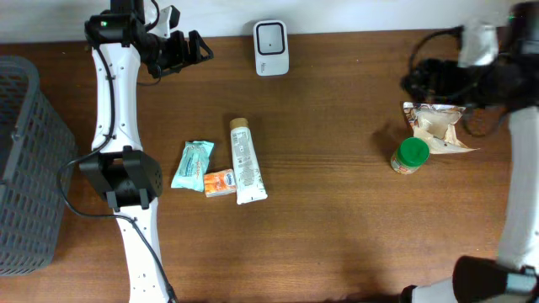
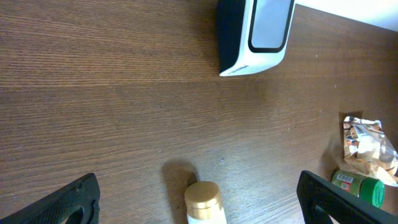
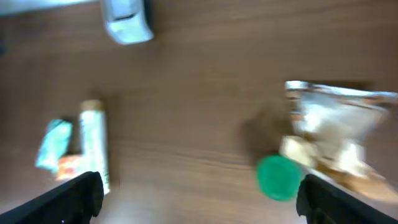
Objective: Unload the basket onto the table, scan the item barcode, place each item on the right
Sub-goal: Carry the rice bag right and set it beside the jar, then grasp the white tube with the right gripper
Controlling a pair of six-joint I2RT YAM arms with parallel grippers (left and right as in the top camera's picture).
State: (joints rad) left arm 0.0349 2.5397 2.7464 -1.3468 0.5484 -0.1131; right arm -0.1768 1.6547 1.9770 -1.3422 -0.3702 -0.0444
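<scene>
Two end effectors (image 1: 200, 48) (image 3: 199, 196) spread | 1 scanner (image 1: 271, 47) | 1 tube (image 1: 246, 162) | 2 packets (image 1: 193, 165) (image 1: 220, 183) | 1 jar (image 1: 410, 156)

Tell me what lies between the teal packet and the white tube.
A small orange packet lies between their lower ends, shown in the overhead view.

The brown wooden table (image 1: 337, 210) carries a scanner (image 1: 271, 48) at top centre. A tube (image 1: 246, 164), teal packet (image 1: 193, 165) and orange packet (image 1: 220, 183) lie left of centre. A green-lidded jar (image 1: 410, 156) sits just beside a foil pouch (image 1: 434, 126) at right.
</scene>
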